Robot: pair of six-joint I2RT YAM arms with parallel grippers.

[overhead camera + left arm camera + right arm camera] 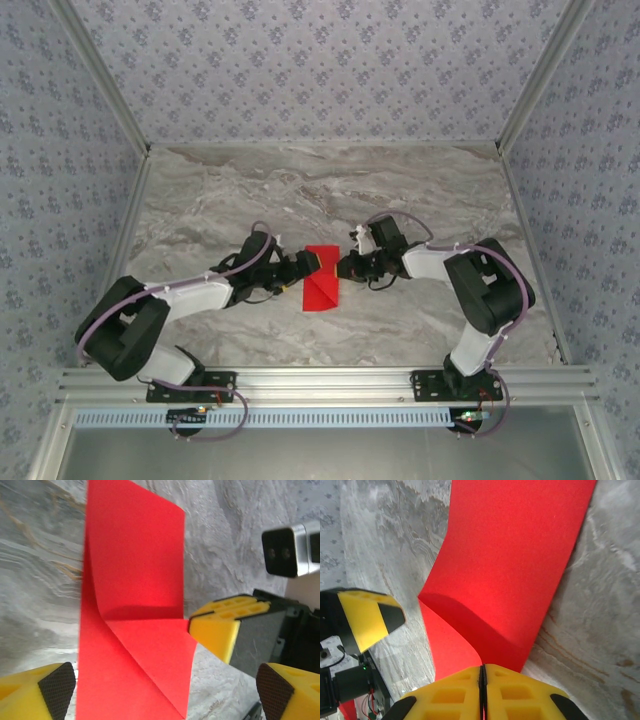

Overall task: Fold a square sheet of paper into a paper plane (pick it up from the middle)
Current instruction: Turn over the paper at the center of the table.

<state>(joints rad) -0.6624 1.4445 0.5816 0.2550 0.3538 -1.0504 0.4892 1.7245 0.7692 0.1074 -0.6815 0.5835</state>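
Two arms meet over the middle of a wide table (250, 190), whose top is a smooth grey stone pattern with pale veins, hard and flat. The left arm (190, 295) and the right arm (480, 280), white shells on black joints, come in from either side. Between them lies the square sheet of paper (322, 285), bright red, matte and unmarked. It is partly folded over on itself. From the wrist views, one panel rests on the table while another rises off it in a soft curve, not a pressed crease, and a diagonal line crosses the lower part.

We judge the sheet to be very light and limp. It will bend under its own weight, slide easily on the smooth top and take a crease wherever it is pinched hard. A hold right at an edge looks safest to us, as it leaves the fold line free to be pressed flat against the table.

The right gripper (481, 690) has its yellow, honeycombed fingers pressed together. A thin red line shows between them, so we read it as clamped on the sheet's near edge. The left gripper (165, 690) stands wide apart, holding nothing, with the paper lying between its jaws. Its dark pads (57, 685) have a fine woven grain that should grip thin paper well.
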